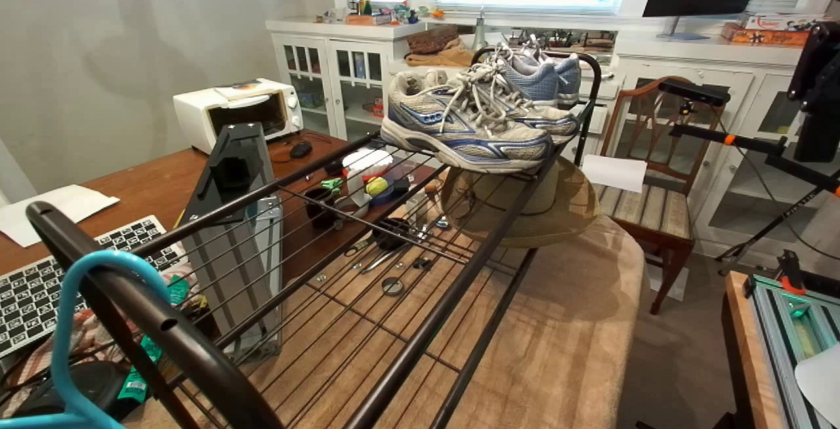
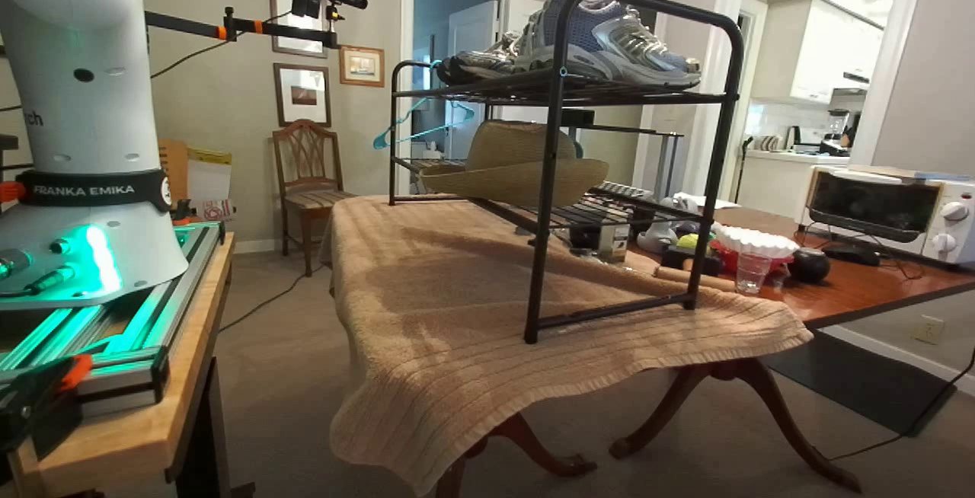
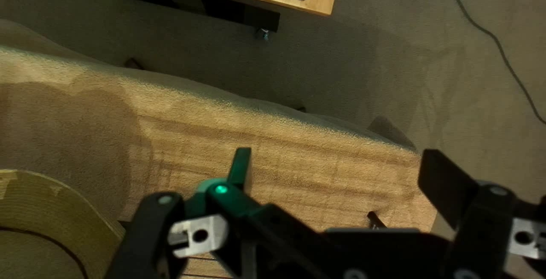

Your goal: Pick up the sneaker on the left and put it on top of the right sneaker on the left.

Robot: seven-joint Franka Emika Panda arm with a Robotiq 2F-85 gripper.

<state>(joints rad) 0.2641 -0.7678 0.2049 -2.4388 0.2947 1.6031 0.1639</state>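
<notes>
Above, laced mesh sneakers [image 1: 482, 117] on tubular wire rack [image 2: 547, 209]; below, curved-brim hat [image 2: 512, 159], nubby towel [image 2: 465, 323]; jaws parted wide.

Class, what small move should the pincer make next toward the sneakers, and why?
I'd probably shift the open pincer sideways toward the hat: an exterior view shows the sneakers atop the rack, above that hat, yet none appears in the wrist view.

Arm base [image 2: 87, 151] upright, tool [image 3: 337, 161] spread wide
</notes>
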